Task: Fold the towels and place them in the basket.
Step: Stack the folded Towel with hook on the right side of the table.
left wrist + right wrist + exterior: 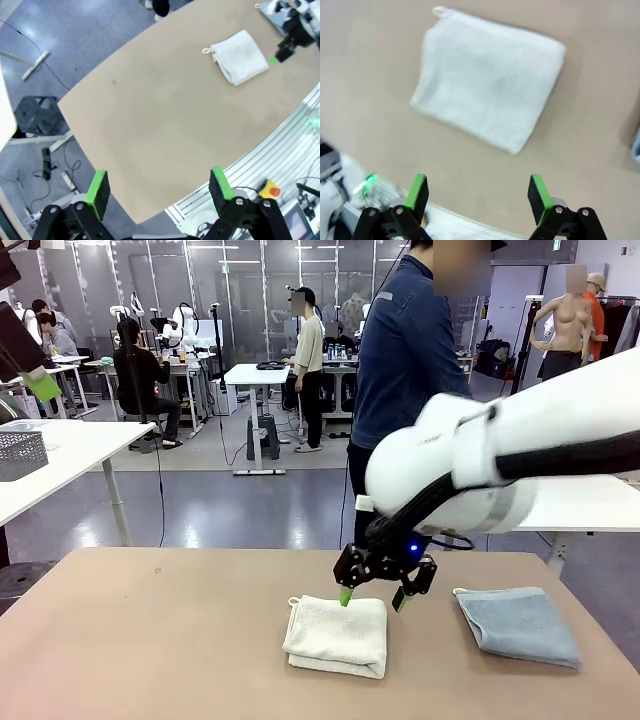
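A folded cream-white towel (337,637) (240,62) (487,85) lies in the middle of the tan table. A folded pale blue-grey towel (518,625) lies to its right, apart from it. My right gripper (372,600) (477,192) hovers open well above the table by the cream towel's near right side, with nothing between its fingers. From high over the table's left side, my left gripper (157,187) looks down, open and empty. The basket is in view.
A person in a dark blue shirt (405,350) stands at the far side of the table (150,640), behind my right arm. A grey mesh basket (20,453) sits on a neighbouring white table at the left. The table's left half is bare.
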